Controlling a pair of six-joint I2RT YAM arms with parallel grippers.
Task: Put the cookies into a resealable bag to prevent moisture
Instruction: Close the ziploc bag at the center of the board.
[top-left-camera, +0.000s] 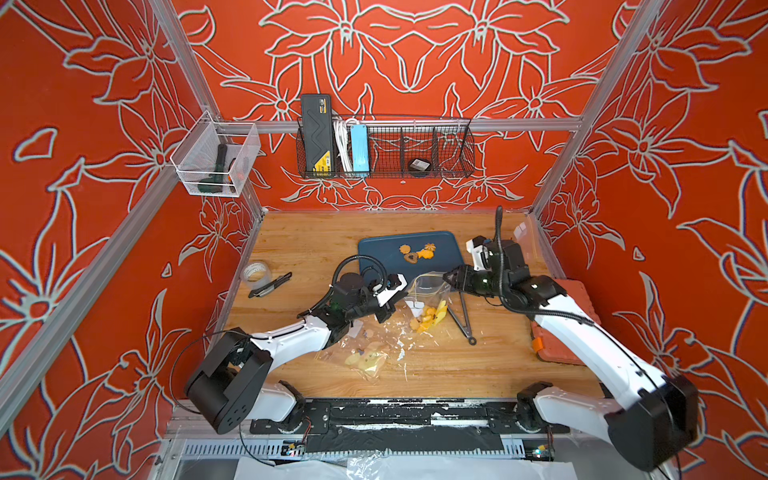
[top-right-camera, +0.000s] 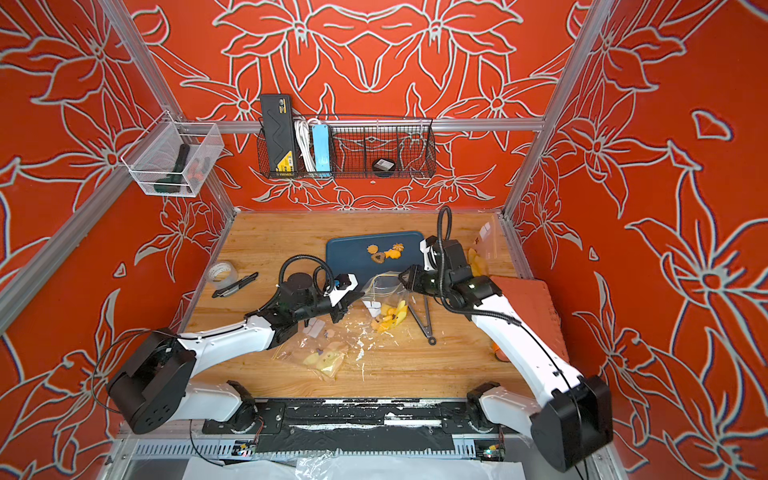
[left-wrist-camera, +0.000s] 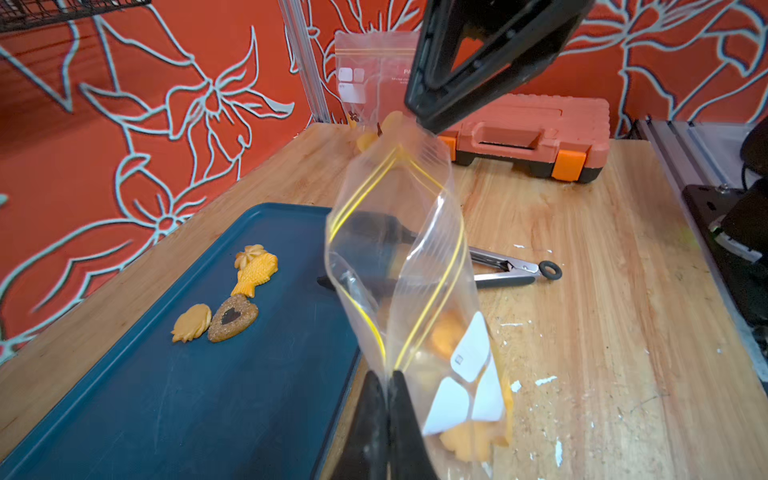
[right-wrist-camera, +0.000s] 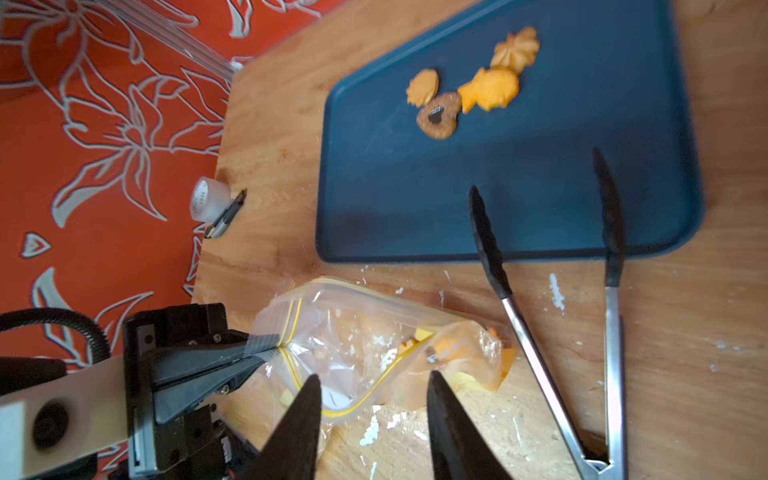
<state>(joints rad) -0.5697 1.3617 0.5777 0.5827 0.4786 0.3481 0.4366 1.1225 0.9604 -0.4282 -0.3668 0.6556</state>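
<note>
A clear resealable bag (top-left-camera: 428, 291) (left-wrist-camera: 399, 249) with a yellow zip line stands with its mouth gaping, just in front of the blue tray (top-left-camera: 382, 249) (right-wrist-camera: 498, 166). Several yellow-orange cookies (top-left-camera: 428, 318) (left-wrist-camera: 446, 338) lie in its bottom. More cookies (top-left-camera: 417, 253) (left-wrist-camera: 245, 282) (right-wrist-camera: 469, 91) rest on the tray: a fish, flowers and a brown heart. My left gripper (top-left-camera: 403, 299) (left-wrist-camera: 388, 376) is shut on one end of the bag's rim. At the other end, my right gripper (top-left-camera: 446, 276) (right-wrist-camera: 372, 374) is open, with its fingers on either side of the rim.
Metal tongs (top-left-camera: 465, 316) (right-wrist-camera: 561, 332) lie to the right of the bag. An orange tool case (top-left-camera: 569, 324) sits on the table's right side. A tape roll (top-left-camera: 255, 272) and a knife (top-left-camera: 272, 284) are at the left. Another printed clear bag (top-left-camera: 365, 357) lies near the front.
</note>
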